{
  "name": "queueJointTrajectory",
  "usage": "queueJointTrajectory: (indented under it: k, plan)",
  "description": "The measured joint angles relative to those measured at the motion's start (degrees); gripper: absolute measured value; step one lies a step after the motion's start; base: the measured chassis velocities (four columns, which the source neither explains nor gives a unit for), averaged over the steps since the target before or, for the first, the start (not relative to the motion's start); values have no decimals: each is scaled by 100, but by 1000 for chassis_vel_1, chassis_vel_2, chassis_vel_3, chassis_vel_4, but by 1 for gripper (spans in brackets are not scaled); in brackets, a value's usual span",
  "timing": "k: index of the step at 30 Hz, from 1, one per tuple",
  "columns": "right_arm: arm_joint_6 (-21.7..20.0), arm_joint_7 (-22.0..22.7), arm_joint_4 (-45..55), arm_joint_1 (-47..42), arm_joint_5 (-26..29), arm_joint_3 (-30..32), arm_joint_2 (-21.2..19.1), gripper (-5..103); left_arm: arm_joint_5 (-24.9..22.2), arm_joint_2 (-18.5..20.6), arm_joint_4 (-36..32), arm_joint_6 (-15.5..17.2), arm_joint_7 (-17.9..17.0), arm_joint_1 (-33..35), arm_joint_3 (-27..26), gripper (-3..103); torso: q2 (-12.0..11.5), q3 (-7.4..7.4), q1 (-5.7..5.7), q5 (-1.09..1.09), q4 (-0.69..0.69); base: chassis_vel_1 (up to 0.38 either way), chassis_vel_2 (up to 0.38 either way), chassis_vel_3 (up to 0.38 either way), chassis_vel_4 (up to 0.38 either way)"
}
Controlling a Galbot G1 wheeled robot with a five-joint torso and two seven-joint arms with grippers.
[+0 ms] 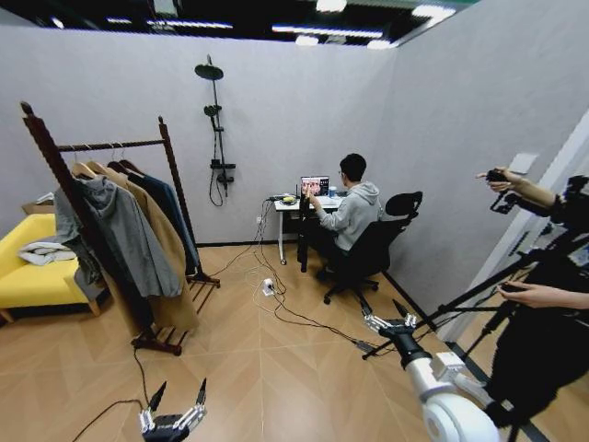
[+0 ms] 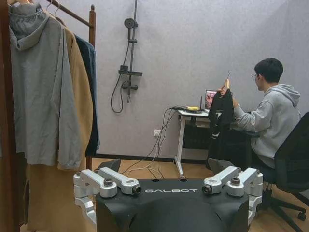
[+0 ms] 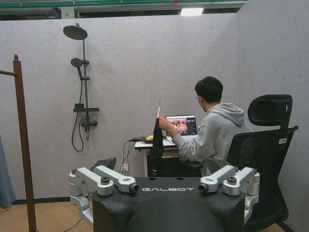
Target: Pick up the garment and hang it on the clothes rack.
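A seated person at the far desk holds up the garment point(image 1: 304, 217), a black jacket point(image 2: 222, 113) on a pale hanger, its hook above the hand point(image 3: 157, 137). The clothes rack point(image 1: 110, 145) of dark wood stands at the left, with a post point(image 2: 91, 34) and bar carrying other clothes; one post point(image 3: 21, 145) shows in the right wrist view. My left gripper point(image 1: 178, 394) hangs low over the floor, open and empty point(image 2: 164, 169). My right gripper point(image 1: 381, 311) is raised at the right, open and empty point(image 3: 159, 166). Both are far from the garment.
A grey hooded sweatshirt point(image 1: 120, 230), a tan coat point(image 1: 166, 249) and a dark blue jacket point(image 1: 175, 212) hang on the rack. A yellow sofa point(image 1: 28, 276) sits left. Cables point(image 1: 276, 304) cross the floor. An office chair point(image 1: 377, 249) and a tripod point(image 1: 479, 295) stand at the right.
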Motion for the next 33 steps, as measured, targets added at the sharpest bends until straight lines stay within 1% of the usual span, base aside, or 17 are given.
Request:
queueJointTrajectory:
  k: [10, 13, 14, 15, 19, 24, 26, 30, 31, 32, 33]
  plan:
    - [62, -13, -74, 18, 30, -2, 15, 100, 0, 0, 0, 0, 0, 0, 0, 100, 0, 0, 0, -1, 0, -156, 165, 177, -161]
    - [63, -15, -93, 24, 28, 0, 19, 100, 0, 0, 0, 0, 0, 0, 0, 100, -2, 1, 3, 2, 1, -249, 216, 229, -230]
    - [67, -22, -104, 27, 20, 0, 26, 100, 0, 0, 0, 0, 0, 0, 0, 100, -2, 0, 2, -4, 0, -272, 258, 274, -258]
    - [69, -29, -111, 27, 16, 0, 30, 100, 0, 0, 0, 0, 0, 0, 0, 100, -1, 0, 2, 0, 1, -271, 290, 274, -299]
    - [73, -49, -142, 31, -2, -12, 39, 100, 0, 0, 0, 0, 0, 0, 0, 100, -2, 1, 4, 1, 1, -276, 300, 289, -301]
    - [78, -65, -188, 59, -9, -25, 38, 100, -1, 0, 0, 0, 0, 0, 0, 100, -2, 1, 4, -2, 0, -342, 326, 335, -319]
    - [78, -67, -202, 69, -9, -29, 34, 100, 0, 0, 0, 0, 0, 0, 0, 100, -3, 2, 5, 1, 1, -336, 340, 329, -321]
    - [80, -71, -232, 82, -13, -47, 26, 100, 0, 0, 0, 0, -1, 0, 0, 100, -2, 1, 4, -3, 0, -325, 325, 336, -323]
    - [81, -72, -246, 84, -18, -61, 25, 100, 0, 0, -1, 0, 0, 0, 1, 100, -3, 2, 5, 3, 1, -334, 333, 301, -326]
    - [81, -72, -252, 86, -25, -73, 25, 100, 0, 0, 0, 0, -1, 0, 0, 100, -2, 1, 4, 2, 1, -324, 333, 319, -288]
    - [82, -73, -252, 93, -33, -87, 25, 100, 0, 1, 0, 0, -1, 0, -1, 100, -2, 0, 3, -4, 0, -331, 305, 319, -291]
